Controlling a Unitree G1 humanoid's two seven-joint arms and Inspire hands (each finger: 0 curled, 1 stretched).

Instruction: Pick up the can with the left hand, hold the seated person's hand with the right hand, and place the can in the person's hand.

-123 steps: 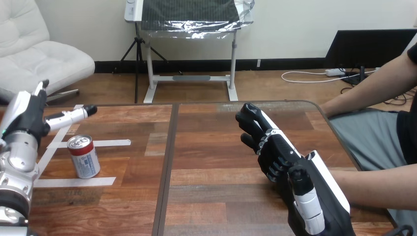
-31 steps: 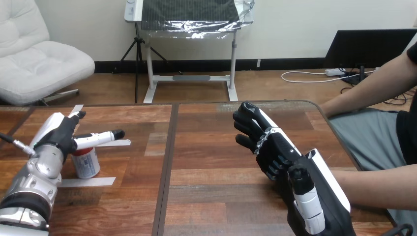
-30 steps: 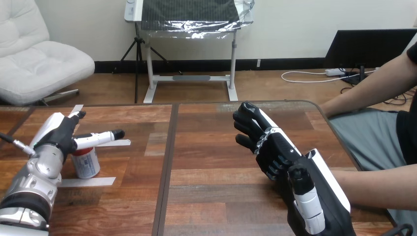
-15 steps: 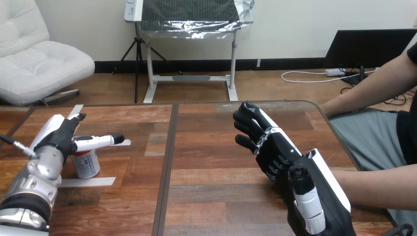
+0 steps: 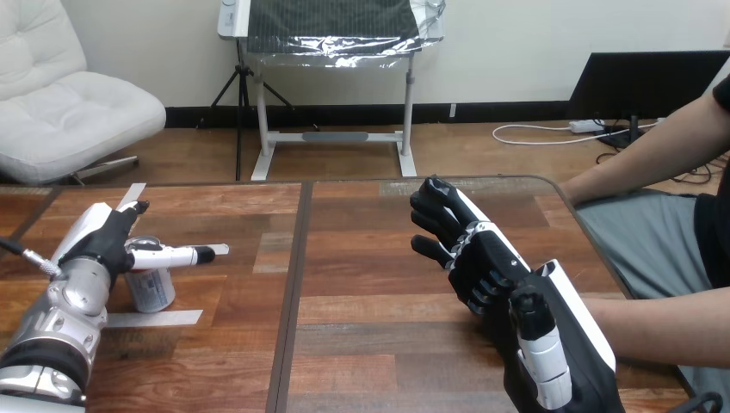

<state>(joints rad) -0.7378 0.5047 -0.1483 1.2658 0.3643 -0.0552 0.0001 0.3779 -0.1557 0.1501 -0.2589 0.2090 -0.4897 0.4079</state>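
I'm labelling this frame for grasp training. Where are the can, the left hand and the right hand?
can (image 5: 156, 291): head view, on its side wall.
left hand (image 5: 105, 244): head view, on its black part near the thumb's base.
right hand (image 5: 484, 261): head view, on its black palm side.

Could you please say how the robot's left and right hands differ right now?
The left hand sits low at the table's left, a straight finger over the can; the right hand stands edge-up right of centre. The right hand is beside the person's forearm; the left hand is far from it. Both are open.
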